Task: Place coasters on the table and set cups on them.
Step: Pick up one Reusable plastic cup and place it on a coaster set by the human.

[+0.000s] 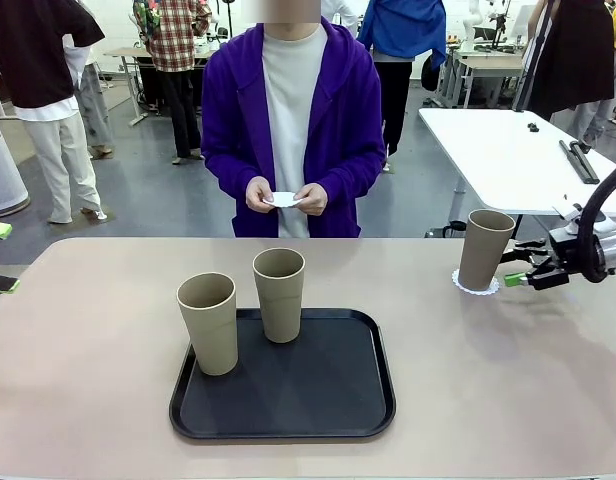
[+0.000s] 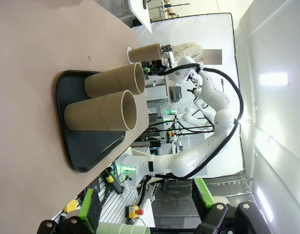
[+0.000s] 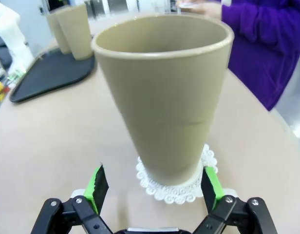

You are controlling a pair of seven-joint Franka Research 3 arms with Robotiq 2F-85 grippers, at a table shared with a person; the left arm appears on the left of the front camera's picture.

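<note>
Black tray (image 1: pixel 358 400) on the table (image 1: pixel 88 380): left cup (image 1: pixel 208 323) and right cup (image 1: pixel 279 294) stand upright on it, apart, nothing visible inside either. Third cup (image 1: pixel 485 250) stands upright on a white doily coaster (image 1: pixel 475 287) near the table's right edge. Right gripper (image 1: pixel 518 268): fingers spread, flanking that cup's base with a gap each side. Left gripper (image 2: pixel 145 204): fingers spread, holding nothing. Person's hands (image 1: pixel 311 198) hold another coaster (image 1: pixel 284 199) beyond the far edge.
</note>
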